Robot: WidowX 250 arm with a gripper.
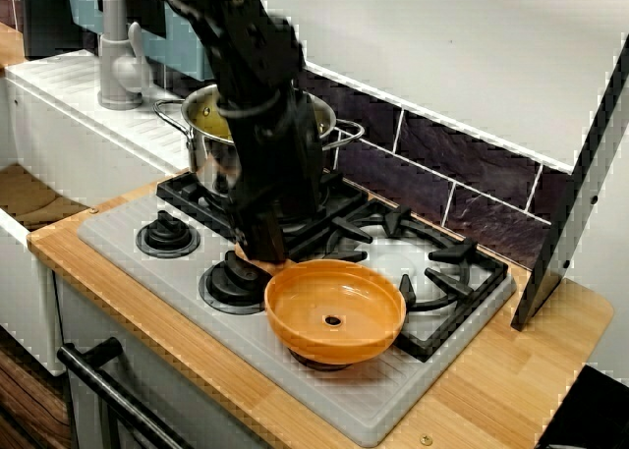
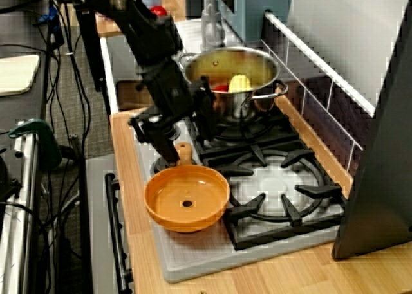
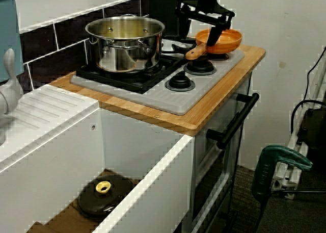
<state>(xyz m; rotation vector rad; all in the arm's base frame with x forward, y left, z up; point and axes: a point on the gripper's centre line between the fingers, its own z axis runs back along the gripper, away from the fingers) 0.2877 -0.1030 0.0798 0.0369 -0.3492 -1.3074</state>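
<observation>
An orange pan (image 1: 334, 311) sits on the front right of the grey stove top (image 1: 118, 235), with its wooden handle (image 2: 185, 152) pointing toward the back. My black gripper (image 2: 187, 139) hangs low over that handle, its jaws spread to either side of it, open and holding nothing. In the side view the gripper (image 3: 201, 34) stands just above the handle (image 3: 196, 52), one finger (image 3: 214, 35) reaching down beside the pan (image 3: 220, 41). The arm hides part of the handle in the front view.
A steel pot (image 2: 235, 88) holding a yellow corn cob (image 2: 239, 83) and something red stands on the back burner grate. Two black knobs (image 1: 167, 238) sit by the front edge. A sink with a black lid (image 3: 104, 195) lies left; a dark panel (image 1: 575, 184) leans right.
</observation>
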